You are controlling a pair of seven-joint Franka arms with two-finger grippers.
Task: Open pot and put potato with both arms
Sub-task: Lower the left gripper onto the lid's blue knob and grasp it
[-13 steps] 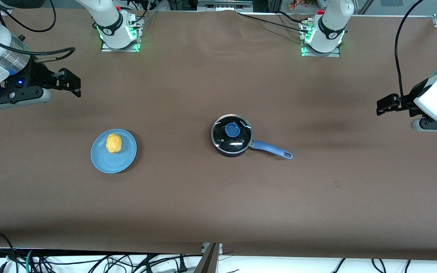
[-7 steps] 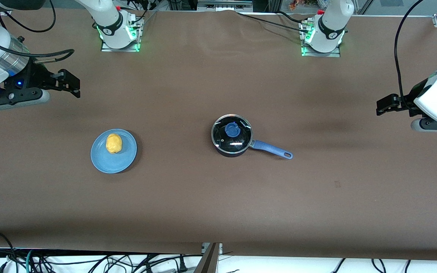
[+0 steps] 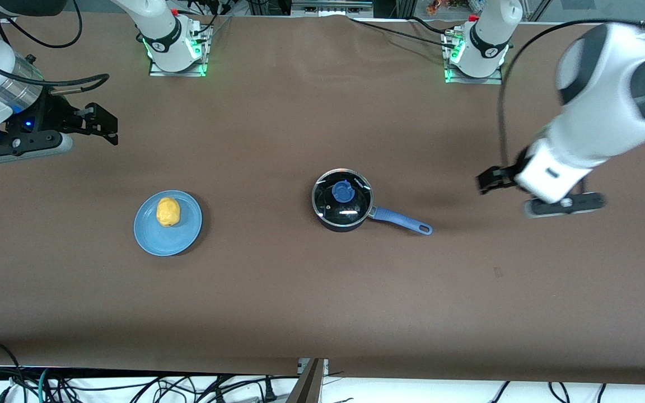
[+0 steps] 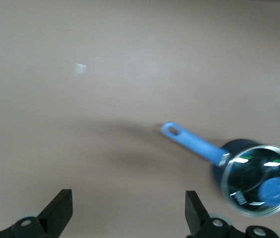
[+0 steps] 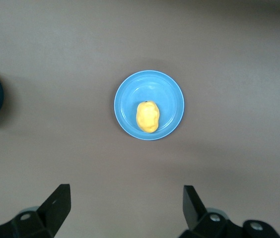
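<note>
Over the right arm's end of the table the right gripper (image 3: 104,124) hangs with fingers spread wide and empty. The potato (image 3: 168,211) lies on a blue plate (image 3: 154,242) below it. Mid-table sits the pot (image 3: 342,201), glass lid (image 3: 356,211) on. The left gripper (image 3: 487,181), also wide open and empty, is over bare table near the pot's handle (image 3: 401,220). Opening looks barely begun; next it must centre over the lid's knob (image 3: 342,192).

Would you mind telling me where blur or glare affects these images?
Front view: the left arm is motion-smeared; white glare streaks sit on the pot lid. Left wrist view: the pot and table are softly blurred. Right wrist view: the potato and plate are sharp.
</note>
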